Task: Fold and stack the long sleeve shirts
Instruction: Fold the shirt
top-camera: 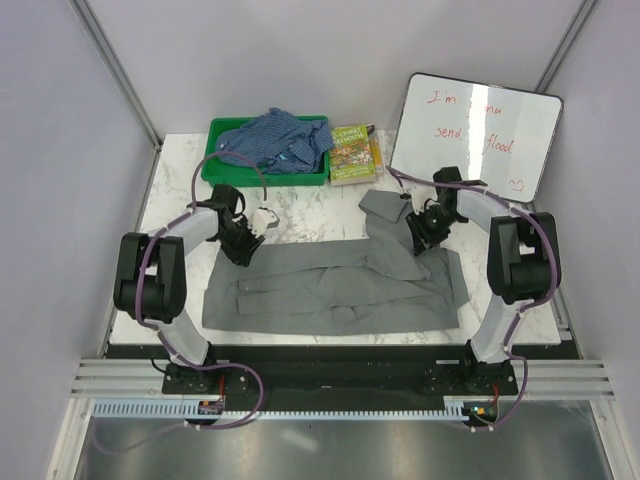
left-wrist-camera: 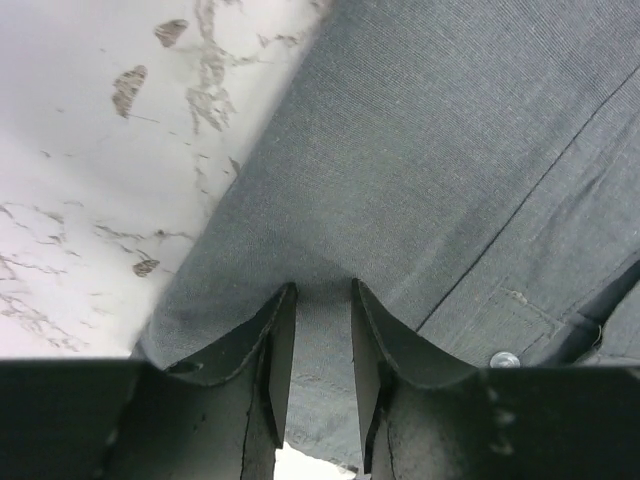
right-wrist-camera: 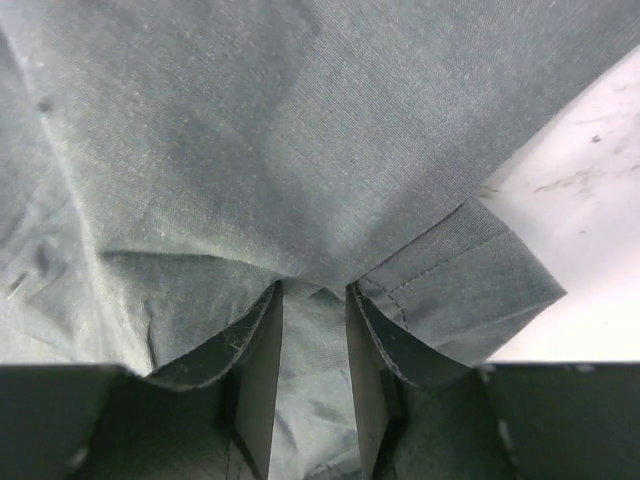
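Sprawling across the near half of the marble table [top-camera: 300, 215], the grey shirt [top-camera: 330, 290] lay flat but rumpled, with long creases running through its middle and one piece, likely a sleeve, kinked toward the far right. The blue checked shirt [top-camera: 275, 140] sat heaped in a green tray [top-camera: 215, 165] at the far left, beside a book [top-camera: 352, 153] and well apart from both arms.

The left gripper [top-camera: 243, 252] was down on the grey shirt's far-left corner, and the right gripper [top-camera: 420, 240] on its far-right edge, where that loose piece begins.

From overhead neither pair of jaws could be read. The wrist cameras showed them: the left fingers [left-wrist-camera: 280, 360] stood narrowly apart with grey cloth filling the gap and bare table just off the shirt's edge. A small pale disc there – probably a button [left-wrist-camera: 505, 358] – showed beside a seam. The right fingers [right-wrist-camera: 262, 370] stood apart over a gathered ridge of the same cloth, folds converging on the gap and a stitched hem turned over beside it.
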Robot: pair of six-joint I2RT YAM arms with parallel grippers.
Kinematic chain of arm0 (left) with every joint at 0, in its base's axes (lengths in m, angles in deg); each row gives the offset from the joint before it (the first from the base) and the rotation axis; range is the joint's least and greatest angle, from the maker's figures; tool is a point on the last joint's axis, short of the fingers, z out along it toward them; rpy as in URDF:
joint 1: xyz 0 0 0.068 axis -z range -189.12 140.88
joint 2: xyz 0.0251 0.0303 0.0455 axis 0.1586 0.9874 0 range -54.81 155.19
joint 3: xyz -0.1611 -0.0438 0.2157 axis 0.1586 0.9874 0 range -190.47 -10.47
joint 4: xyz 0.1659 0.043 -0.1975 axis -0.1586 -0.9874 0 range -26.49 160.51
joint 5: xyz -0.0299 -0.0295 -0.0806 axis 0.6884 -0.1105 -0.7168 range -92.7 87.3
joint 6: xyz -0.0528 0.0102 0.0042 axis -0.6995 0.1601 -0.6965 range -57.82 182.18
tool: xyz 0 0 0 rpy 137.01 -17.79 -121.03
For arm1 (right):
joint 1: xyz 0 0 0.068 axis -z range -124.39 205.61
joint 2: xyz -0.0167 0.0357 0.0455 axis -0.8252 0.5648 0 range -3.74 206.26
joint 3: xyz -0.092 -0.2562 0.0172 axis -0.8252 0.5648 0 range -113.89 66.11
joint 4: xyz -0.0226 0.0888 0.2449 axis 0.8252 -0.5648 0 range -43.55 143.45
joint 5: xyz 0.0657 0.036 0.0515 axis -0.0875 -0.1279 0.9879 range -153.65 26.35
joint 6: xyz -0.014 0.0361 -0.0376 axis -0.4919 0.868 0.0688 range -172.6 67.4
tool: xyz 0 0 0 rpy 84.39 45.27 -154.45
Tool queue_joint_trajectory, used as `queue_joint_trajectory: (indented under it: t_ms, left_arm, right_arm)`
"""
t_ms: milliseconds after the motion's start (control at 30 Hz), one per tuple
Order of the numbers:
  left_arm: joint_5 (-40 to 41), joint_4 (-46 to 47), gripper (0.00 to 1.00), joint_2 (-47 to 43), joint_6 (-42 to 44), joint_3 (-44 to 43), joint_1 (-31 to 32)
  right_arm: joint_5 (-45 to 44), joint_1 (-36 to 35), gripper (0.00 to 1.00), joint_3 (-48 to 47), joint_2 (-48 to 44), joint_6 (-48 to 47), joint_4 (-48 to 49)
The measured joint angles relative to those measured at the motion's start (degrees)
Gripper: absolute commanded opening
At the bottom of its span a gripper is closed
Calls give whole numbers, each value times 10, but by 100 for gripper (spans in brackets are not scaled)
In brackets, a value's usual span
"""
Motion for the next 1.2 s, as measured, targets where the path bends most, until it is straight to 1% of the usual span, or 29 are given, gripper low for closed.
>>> queue_joint_trajectory:
  t_ms: [67, 100, 167, 233, 333, 367, 400, 467, 567, 633, 733, 900, 1100, 1200]
  left_arm:
    - [-2, 3, 43, 0, -3, -1, 0]
    - [-5, 2, 46, -3, -3, 1, 0]
    - [-16, -5, 48, -17, -2, 10, 0]
    - [-35, -21, 51, -45, -2, 18, 0]
    - [-64, -34, 54, -100, -3, 18, 0]
    - [-74, -34, 68, -121, -3, 18, 0]
    - [-80, -35, 71, -137, -3, 18, 0]
    - [-105, -36, 72, -179, -10, 18, 0]
    - [-126, -37, 73, -206, -19, 17, 0]
    - [-143, -40, 73, -219, -30, 17, 0]
    - [-157, -41, 73, -229, -44, 17, 0]
    - [-175, -42, 74, -242, -64, 17, 0]
    - [-180, -42, 74, -249, -74, 17, 0]
    - [-180, -43, 74, -249, -78, 12, 0]
  right_arm:
    - [4, 0, 45, -9, -7, -9, -10]
    - [9, 0, 46, -14, -16, -12, -17]
    - [17, 0, 45, -32, -38, -13, -26]
    - [27, 0, 45, -69, -54, 0, -27]
    - [43, 0, 46, -139, -47, 39, -11]
    - [50, 0, 48, -156, -42, 53, 3]
    - [55, 0, 49, -163, -38, 66, 23]
    - [63, -1, 50, -164, -30, 82, 48]
    - [60, -3, 49, -169, -3, 92, 60]
    - [57, -5, 50, -188, 32, 98, 59]
    - [53, -7, 51, -194, 67, 111, 62]
    - [45, -8, 53, -193, 92, 143, 72]
    - [45, -8, 55, -189, 111, 190, 106]
    - [50, -6, 54, -174, 119, 234, 138]
